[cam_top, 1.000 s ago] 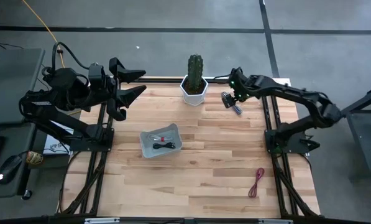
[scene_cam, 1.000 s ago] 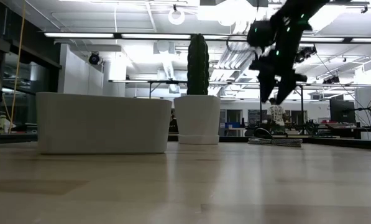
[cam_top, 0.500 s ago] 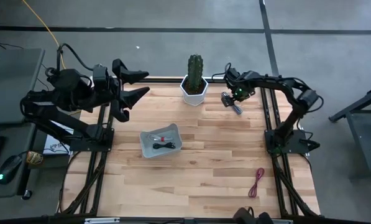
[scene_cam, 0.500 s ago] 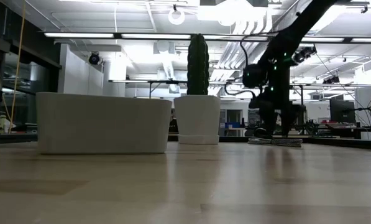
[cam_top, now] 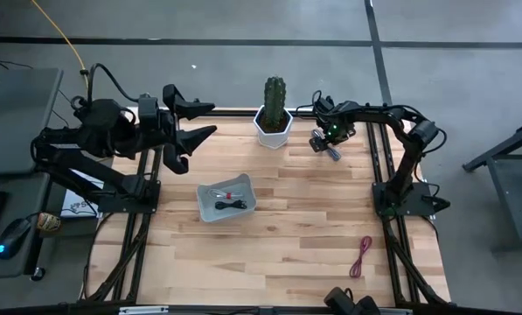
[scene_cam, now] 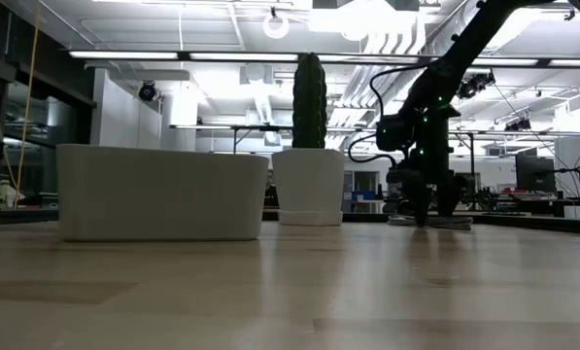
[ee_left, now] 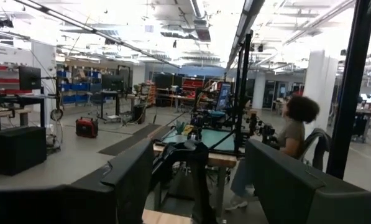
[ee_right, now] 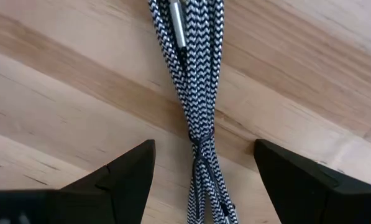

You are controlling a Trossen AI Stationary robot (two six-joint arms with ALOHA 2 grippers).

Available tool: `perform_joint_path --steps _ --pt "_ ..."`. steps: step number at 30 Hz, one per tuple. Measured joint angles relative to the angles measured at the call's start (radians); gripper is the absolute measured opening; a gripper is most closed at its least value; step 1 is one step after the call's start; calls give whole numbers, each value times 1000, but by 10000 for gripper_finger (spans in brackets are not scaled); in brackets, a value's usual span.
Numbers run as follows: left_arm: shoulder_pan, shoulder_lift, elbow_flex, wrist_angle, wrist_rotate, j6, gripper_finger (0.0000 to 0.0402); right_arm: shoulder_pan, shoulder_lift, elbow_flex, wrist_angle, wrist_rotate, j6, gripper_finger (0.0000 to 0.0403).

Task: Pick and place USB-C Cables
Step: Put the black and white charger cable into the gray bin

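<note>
Your right gripper (cam_top: 330,143) is down at the far right part of the table, right over the grey cable (ee_right: 197,93); its two fingers (ee_right: 120,177) are spread wide with the braided black-and-white bundle lying on the wood in the gap between them, nothing pinched; in the low view the same gripper (scene_cam: 427,209) sits just above the cable (scene_cam: 443,222) at table level, and you can't tell from there whether the tips actually touch the wood. The bundle is cinched with a tie about midway, and a silver plug (ee_right: 178,25) shows near one end.

Just beside that spot, toward the middle, you've got the cactus (cam_top: 274,98) upright in its white pot (cam_top: 273,131) at the far edge of the table (cam_top: 313,236); nearer the centre sits the white tray (cam_top: 226,199) with the black cable (cam_top: 233,206) and the white and red cable (cam_top: 226,192) lying inside it; the dark red cable (cam_top: 360,256) is well apart from all that, on bare wood near the right front corner.

Your left gripper (cam_top: 199,119) hangs at the far left corner, fingers wide apart and holding nothing; its wrist view just looks out into the room, where a person (ee_left: 284,146) sits at a bench; a yellow cord (cam_top: 59,35) hangs down from above behind that arm.
</note>
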Motion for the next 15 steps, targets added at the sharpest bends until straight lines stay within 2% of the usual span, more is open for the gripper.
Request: perform_joint_path --steps 9,15 --pt "0 -8 2 1 0 -2 236 0 2 -2 2 1 -7 267" --pt "0 -12 2 0 0 -3 236 0 3 -3 1 3 -9 231"
